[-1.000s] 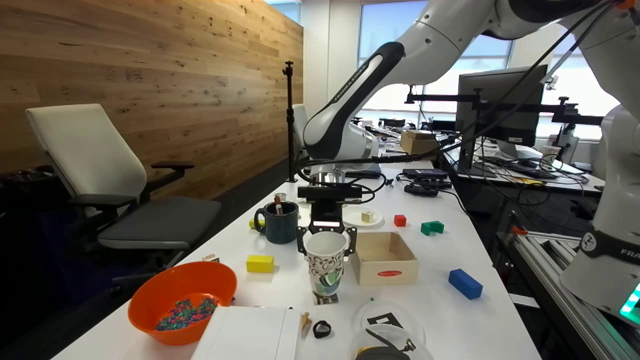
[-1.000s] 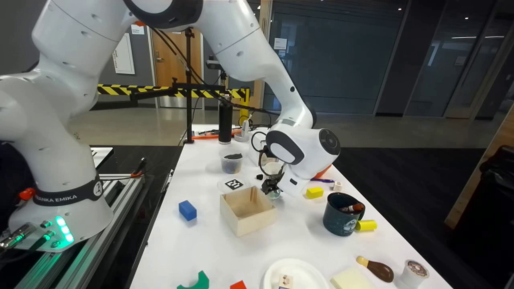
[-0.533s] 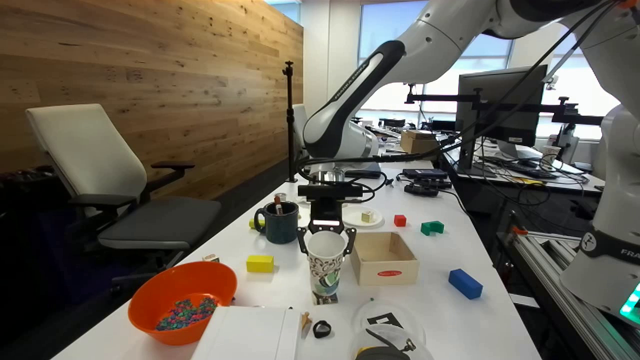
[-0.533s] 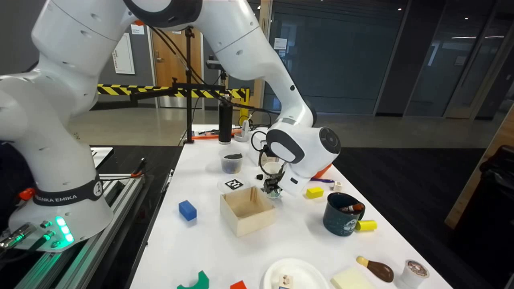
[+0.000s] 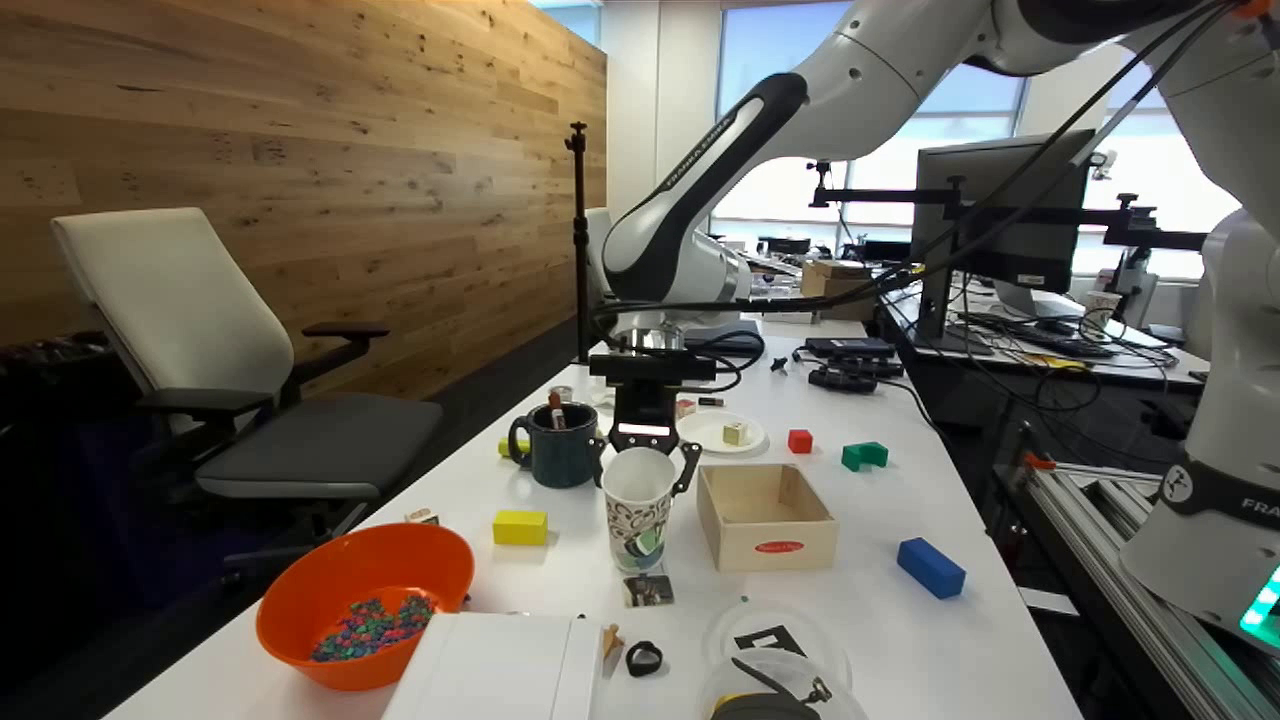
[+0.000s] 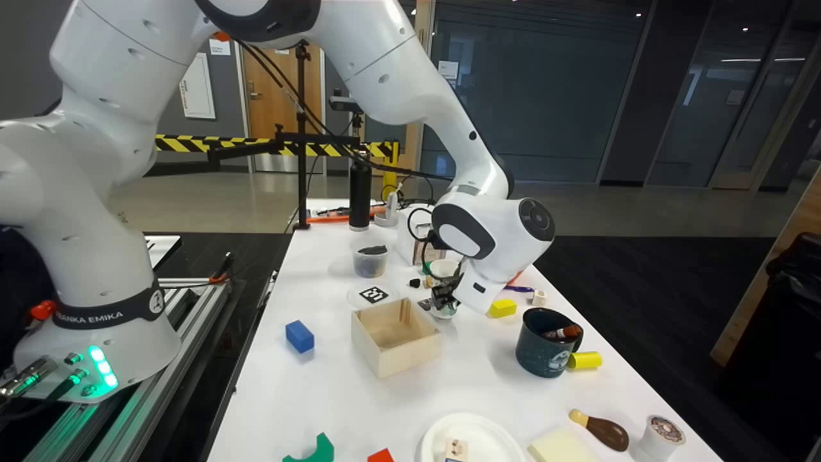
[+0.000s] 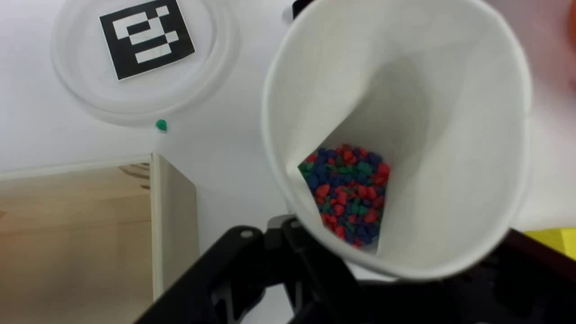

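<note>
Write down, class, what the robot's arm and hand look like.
Rounded, glossy white arm with dark patches; black cables trail along it. Its black base band reads FRANKA EMIKA, above green lights. The hand is black with two jointed fingers.

In an exterior view, the cup (image 5: 638,524) is between the fingers (image 5: 689,466). To its right stands the box (image 5: 738,550), and to its left lies a block (image 5: 520,528). Behind the block is the mug (image 5: 564,452); behind the box is the plate (image 5: 706,432), with a cube (image 5: 735,434) on it. The bowl (image 5: 372,558) is before the block, at the left. In the cup lie pebbles (image 7: 347,198).
</note>
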